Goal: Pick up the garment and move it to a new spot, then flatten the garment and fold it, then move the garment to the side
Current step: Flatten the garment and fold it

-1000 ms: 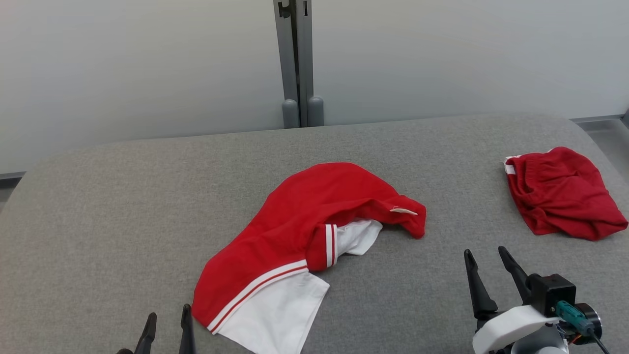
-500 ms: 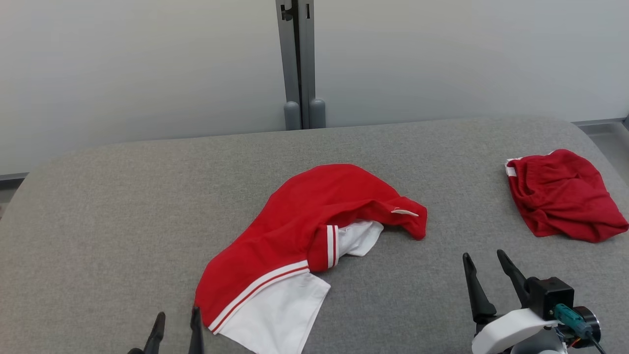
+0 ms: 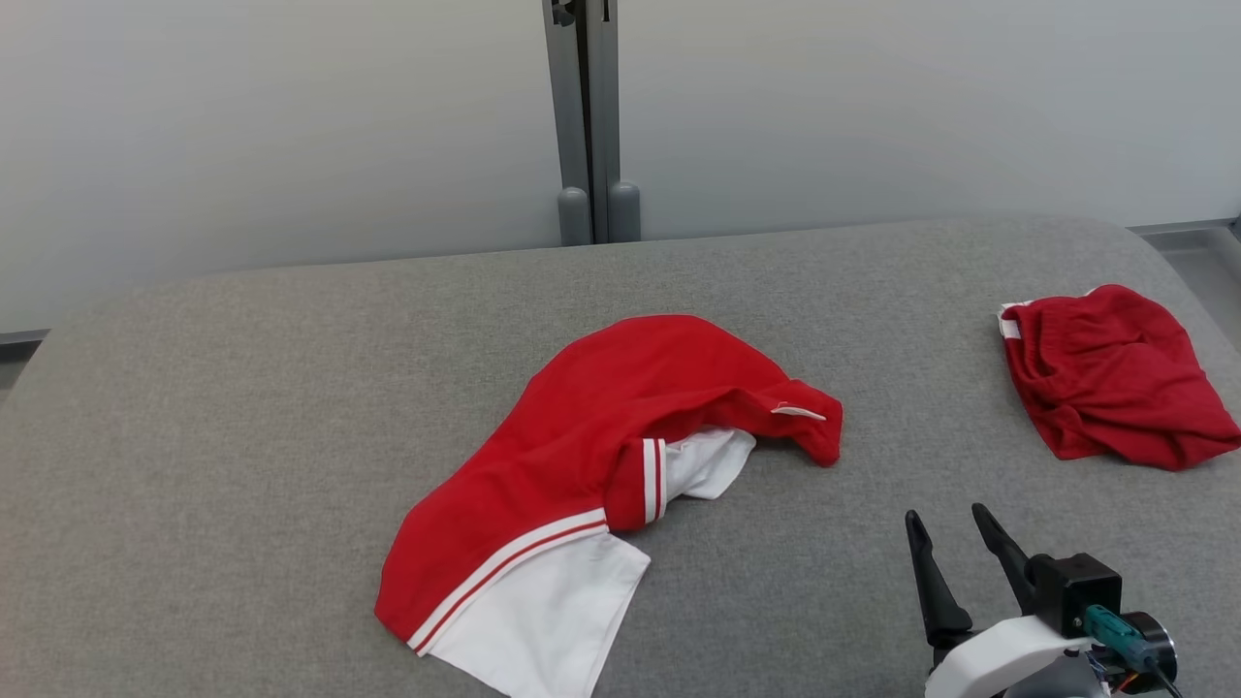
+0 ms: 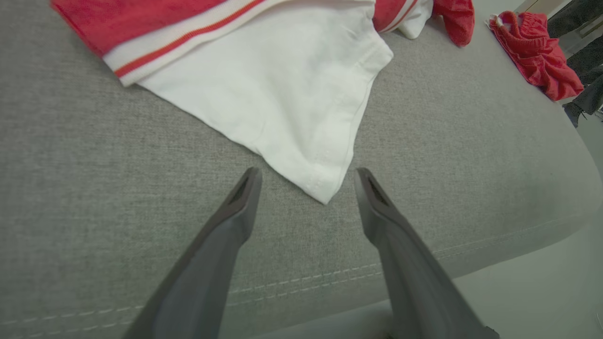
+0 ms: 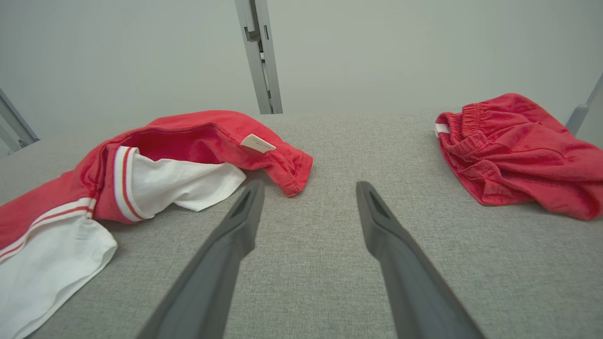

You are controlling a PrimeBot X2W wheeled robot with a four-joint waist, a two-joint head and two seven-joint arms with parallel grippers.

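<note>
The garment (image 3: 620, 427) is a red top with white sleeves and red-and-white striped trim, lying crumpled in the middle of the grey padded table (image 3: 242, 436). In the left wrist view, my left gripper (image 4: 307, 172) is open just above the table's near edge. The corner of the white sleeve (image 4: 282, 103) lies between its fingertips, with nothing gripped. My right gripper (image 3: 945, 514) stands open and empty at the lower right, to the right of the garment. In the right wrist view, the right gripper (image 5: 309, 184) points at bare table just past the garment's red hem (image 5: 287, 165).
A second red garment with an elastic waistband (image 3: 1105, 378) lies bunched at the table's right end. A grey metal post (image 3: 587, 116) rises against the pale wall behind the table. In the left wrist view, the table's stitched front edge (image 4: 306, 278) runs just below the fingertips.
The left gripper's fingertips, seen earlier at the bottom edge beside the garment's lower hem, have left the head view. The right gripper sits slightly lower. Both garments lie as before.
</note>
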